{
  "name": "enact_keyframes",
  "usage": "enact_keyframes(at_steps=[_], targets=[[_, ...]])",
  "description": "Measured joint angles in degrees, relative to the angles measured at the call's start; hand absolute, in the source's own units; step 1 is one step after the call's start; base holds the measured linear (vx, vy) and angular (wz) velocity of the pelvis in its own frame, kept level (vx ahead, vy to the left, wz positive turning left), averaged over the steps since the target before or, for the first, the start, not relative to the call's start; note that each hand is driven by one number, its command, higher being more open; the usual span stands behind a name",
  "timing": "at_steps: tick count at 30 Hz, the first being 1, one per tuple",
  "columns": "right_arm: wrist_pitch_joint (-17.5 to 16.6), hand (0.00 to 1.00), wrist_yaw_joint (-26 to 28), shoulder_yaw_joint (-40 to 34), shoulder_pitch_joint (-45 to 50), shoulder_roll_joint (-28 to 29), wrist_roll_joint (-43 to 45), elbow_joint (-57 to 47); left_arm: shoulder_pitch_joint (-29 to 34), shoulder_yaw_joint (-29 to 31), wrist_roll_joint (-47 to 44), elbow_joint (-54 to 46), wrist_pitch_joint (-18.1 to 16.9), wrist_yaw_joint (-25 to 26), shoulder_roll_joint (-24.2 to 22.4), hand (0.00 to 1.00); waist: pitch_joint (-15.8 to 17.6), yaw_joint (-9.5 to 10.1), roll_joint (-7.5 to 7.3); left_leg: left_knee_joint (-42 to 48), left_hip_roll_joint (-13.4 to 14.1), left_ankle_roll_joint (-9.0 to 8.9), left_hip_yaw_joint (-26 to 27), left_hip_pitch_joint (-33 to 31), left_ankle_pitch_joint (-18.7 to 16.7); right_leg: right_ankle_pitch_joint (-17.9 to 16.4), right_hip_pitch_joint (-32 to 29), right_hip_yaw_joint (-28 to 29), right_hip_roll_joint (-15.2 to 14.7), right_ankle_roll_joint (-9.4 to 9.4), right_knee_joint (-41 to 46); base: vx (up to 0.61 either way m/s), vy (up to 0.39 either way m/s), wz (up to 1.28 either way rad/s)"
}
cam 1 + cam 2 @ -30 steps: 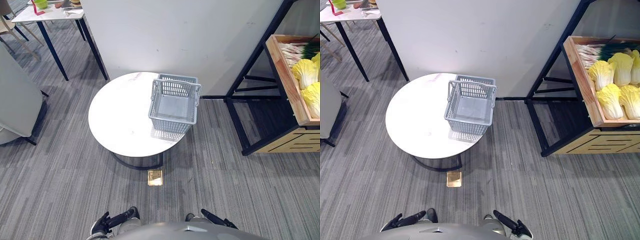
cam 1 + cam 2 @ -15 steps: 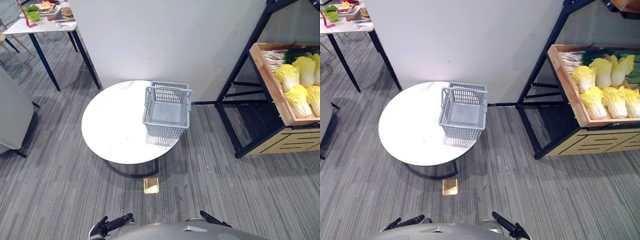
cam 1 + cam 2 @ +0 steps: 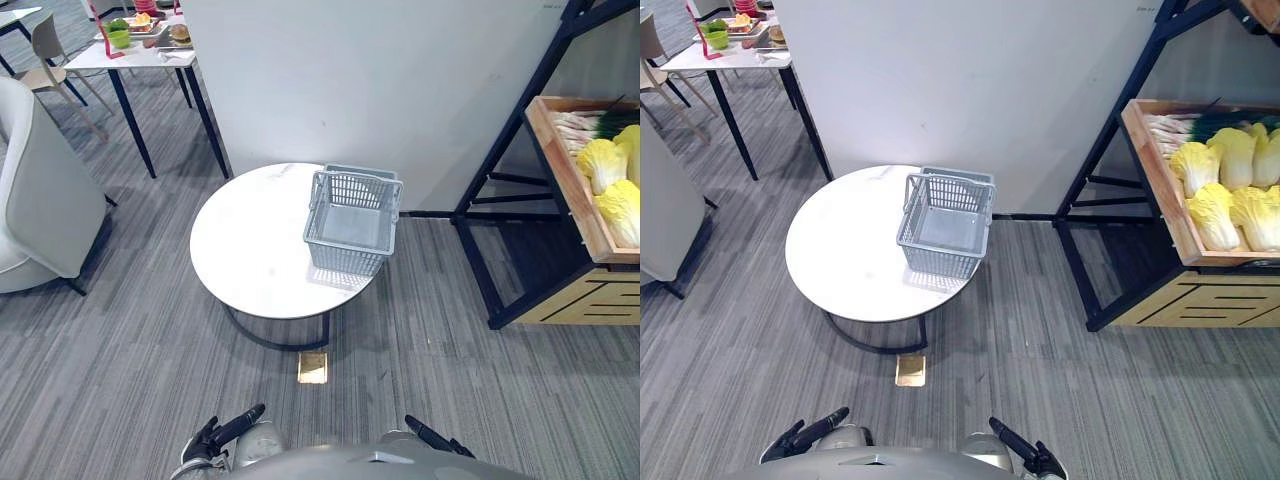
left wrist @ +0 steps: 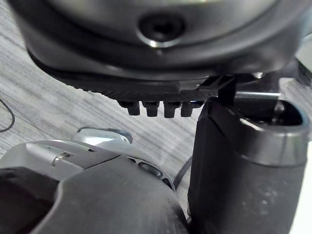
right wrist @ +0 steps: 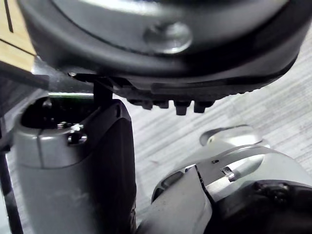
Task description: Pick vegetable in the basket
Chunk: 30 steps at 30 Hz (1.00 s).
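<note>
Grey carpet (image 3: 1040,330); round white table (image 3: 840,250) mid-frame, basket (image 3: 940,262) at its right, long axis up-frame. Cabbages (image 3: 1215,215) at right edge, leaf tips up-frame. Low in frame, left hand (image 3: 222,433) and right hand (image 3: 1018,447), fingers straight.

Round white table (image 3: 250,250) on a dark ring base, standing on grey striped carpet (image 3: 120,350). Brass floor plate (image 3: 313,367) just in front of it. White wall (image 3: 380,70) behind. Black rack (image 3: 500,170) at right carries a wooden crate (image 3: 565,170). At left, grey armchair (image 3: 40,200); beyond it, small table (image 3: 140,55) with green bowl (image 3: 119,37).
</note>
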Motion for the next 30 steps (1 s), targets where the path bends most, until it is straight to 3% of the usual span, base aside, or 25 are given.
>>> enact_keyframes(at_steps=[7, 10, 13, 16, 18, 20, 25, 28, 29, 30], targets=[[0.0, 1.0, 0.29, 0.24, -0.09, -0.41, 0.12, 0.19, 0.53, 0.89, 0.14, 0.25, 0.1, -0.08, -0.83, 1.0, 0.26, 0.54, 1.06, -6.68, -1.7, 0.65, 1.57, 2.48, -0.26, 3.65, 0.33, 4.13, 0.84, 1.67, -6.85, 0.01, 0.047, -0.13], [0.05, 1.0, 0.34, -0.35, -0.1, 0.05, 0.83, 0.2, 0.47, 3.05, 0.09, 0.23, 0.11, -0.49, -1.3, 1.0, 0.3, 1.29, 0.78, -3.66, -1.65, 1.48, 4.31, 1.99, -3.73, 4.63, 0.26, 7.48, 0.42, 2.72, -9.04, 0.08, 0.131, -0.51], [0.13, 1.0, 0.41, -0.73, -0.27, -0.39, 1.16, 0.2, 0.4, 3.18, -0.02, 0.22, -0.01, -0.44, -1.84, 1.0, -0.31, 1.39, 1.59, 4.12, -0.56, 2.48, 7.66, -0.83, -10.8, 5.06, -1.55, 10.67, -0.31, 3.58, -9.22, 0.12, 0.189, -0.55], [0.3, 1.0, 0.41, -0.86, -0.84, -0.4, 1.15, 0.2, -0.78, 2.78, 0.16, 0.23, 0.22, -0.31, -1.61, 1.0, -0.79, 1.33, 1.88, 6.93, -0.55, 3.18, 10.56, -2.84, -13.37, 6.09, -4.44, 12.58, -1.24, 4.73, -9.1, 0.14, 0.157, -0.44], [0.43, 1.0, 0.41, -0.85, -1.54, -0.15, 1.14, 0.24, -1.67, 1.89, 0.54, 0.24, 0.26, 0.05, -0.82, 1.0, -0.79, 1.35, 1.26, 7.76, -0.66, 3.69, 11.81, -3.82, -13.97, 6.41, -6.05, 13.22, -1.61, 5.13, -9.08, 0.18, 0.147, -0.38], [0.51, 1.0, 0.34, -0.85, -2.26, 0.43, 1.11, 1.26, -3.13, 0.45, 1.28, 0.27, 0.32, 0.42, 0.55, 1.0, -0.77, 1.43, -0.03, 7.91, -0.75, 3.82, 12.77, -3.97, -14.06, 7.03, -6.81, 12.94, -1.74, 4.83, -9.12, 0.18, 0.063, -0.31], [0.5, 1.0, 0.31, -0.32, -2.15, 0.48, 0.98, 1.29, -3.48, 0.54, 2.55, 0.2, 0.04, 0.76, 0.64, 1.0, -1.31, 1.32, 0.06, 8.35, -0.35, 3.81, 12.78, -2.35, -14.05, 8.31, -6.6, 11.9, -1.3, 3.85, -8.71, 0.16, 0.007, -0.29], [0.44, 1.0, 0.3, -0.53, -2.08, 0.01, 1.07, 1.24, -3.45, 0.57, 2.67, 0.31, 0.1, 0.77, 0.02, 1.0, -1.77, 1.19, 1.41, 5.93, -0.01, 3.79, 12.67, 0.3, -13.87, 8.25, -9.13, 11.48, -1.01, 3.79, -1.73, 0.13, 0.042, -0.15], [0.1, 1.0, 0.3, -1.46, -2.13, -0.02, 1.17, 0.62, -3.42, 0.57, 3.05, 0.41, 0.22, 0.73, -0.35, 1.0, -1.58, 1.07, 2.04, 3.38, -0.25, 3.72, 12.61, 2.43, -13.28, 7.81, -12.05, 11.48, -1.03, 3.16, 6.43, 0.1, 0.099, 0.13], [-0.03, 1.0, 0.31, -2.72, -2.14, 0.42, 1.37, -0.25, -3.38, 0.57, 4.17, 0.36, 0.2, 0.68, -0.25, 1.0, -1.45, 0.92, 1.76, 0.72, -1.26, 3.86, 12.39, 4.93, -12.81, 7.69, -15.25, 11.63, -1.77, 2.83, 16.19, 0.1, 0.099, 0.28]])
